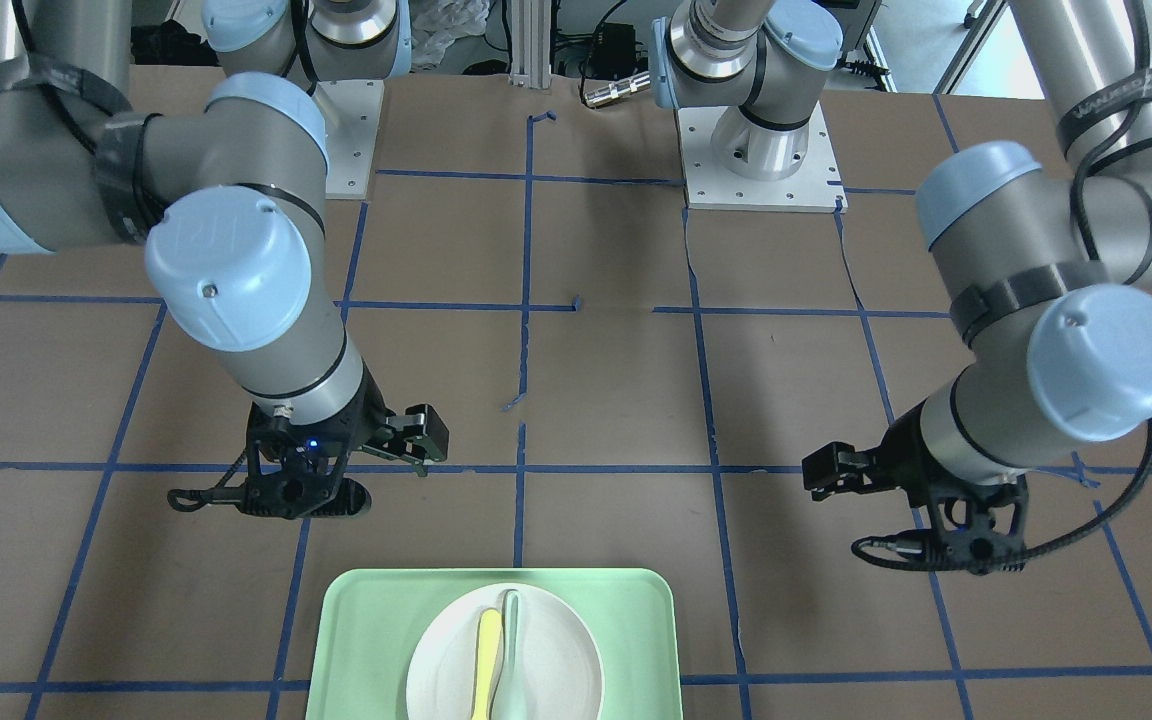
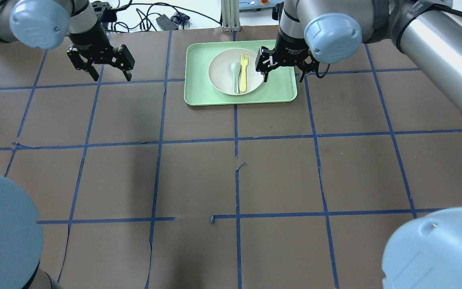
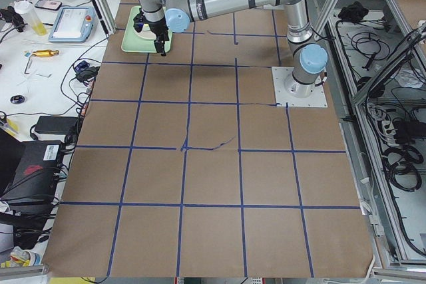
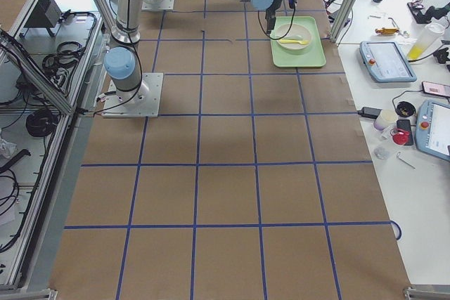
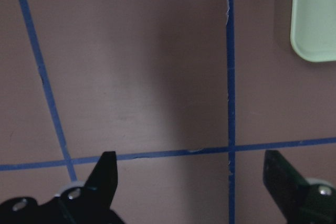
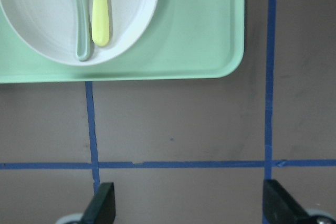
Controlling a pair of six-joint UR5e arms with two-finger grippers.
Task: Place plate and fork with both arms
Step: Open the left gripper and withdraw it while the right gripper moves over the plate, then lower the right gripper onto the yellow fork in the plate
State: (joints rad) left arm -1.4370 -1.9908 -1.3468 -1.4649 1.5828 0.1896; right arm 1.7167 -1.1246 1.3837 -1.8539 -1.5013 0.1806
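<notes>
The off-white plate (image 2: pixel 221 76) sits in the light-green tray (image 2: pixel 279 88) at the table's far side. The yellow fork (image 2: pixel 243 72) lies in the plate beside a pale grey-green spoon (image 2: pixel 236 74). My right gripper (image 2: pixel 285 76) is open and empty, hovering at the tray's right part, just right of the plate. In the right wrist view the plate (image 6: pixel 47 19) and the fork (image 6: pixel 100 9) are at the top left, with the right gripper (image 6: pixel 191 205) over bare table. My left gripper (image 2: pixel 111 76) is open and empty over the table, well left of the tray.
The table is covered in brown paper with a blue tape grid. The left wrist view shows the tray's corner (image 5: pixel 315 19) at the top right. Both arm bases (image 1: pixel 756 150) stand at the robot's side. Cables lie beyond the far table edge.
</notes>
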